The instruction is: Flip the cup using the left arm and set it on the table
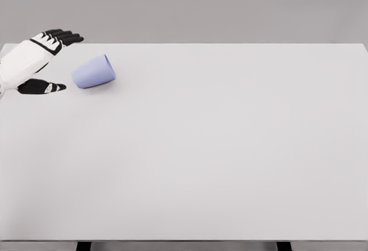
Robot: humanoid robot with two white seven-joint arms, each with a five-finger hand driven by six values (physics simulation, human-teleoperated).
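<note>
Cup (93, 71) lies on its side on your table (218, 147), far left; left hand (43, 58) just beside it, fingers spread, gripping nothing.

White table (230, 147) with one cup on it.
From my seat I see a pale lavender cup (94, 71) lying on its side near the far left corner, resting directly on the plain tabletop.

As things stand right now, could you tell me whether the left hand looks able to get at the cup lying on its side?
Probably yes. The left hand is open just left of the cup, which lies on its side on the table, with nothing between them.
</note>
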